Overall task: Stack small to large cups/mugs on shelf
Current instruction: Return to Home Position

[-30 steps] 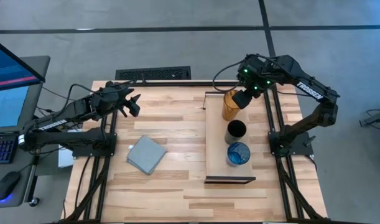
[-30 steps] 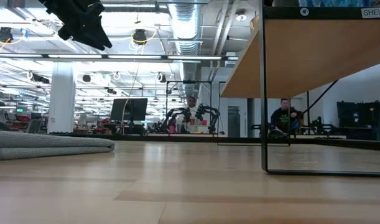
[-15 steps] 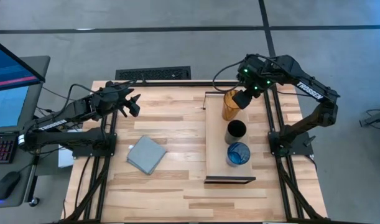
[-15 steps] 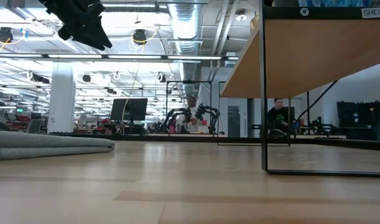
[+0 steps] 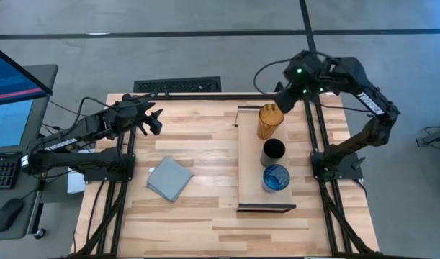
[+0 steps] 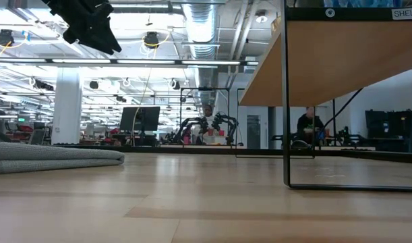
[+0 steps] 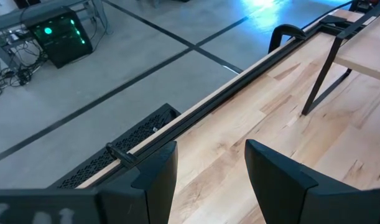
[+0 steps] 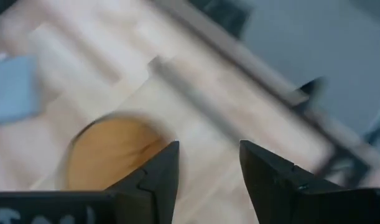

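Shows blue cup, black cup and amber tumbler in a row on the shelf, six to twelve o'clock, small to large as asked. Shows the right end effector open and empty at the tumbler's one o'clock, apart from it, its work apparently done. Shows the left end effector open at ten o'clock on the worktop, out of the way.

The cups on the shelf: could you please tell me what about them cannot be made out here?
- Low view: the shelf board hides nearly all of the blue cup, black cup and amber tumbler.
- Right wrist view: blur past the open right gripper smears the tumbler.
- Left wrist view: only the shelf's bracket and a corner of its board show; cups out of frame.
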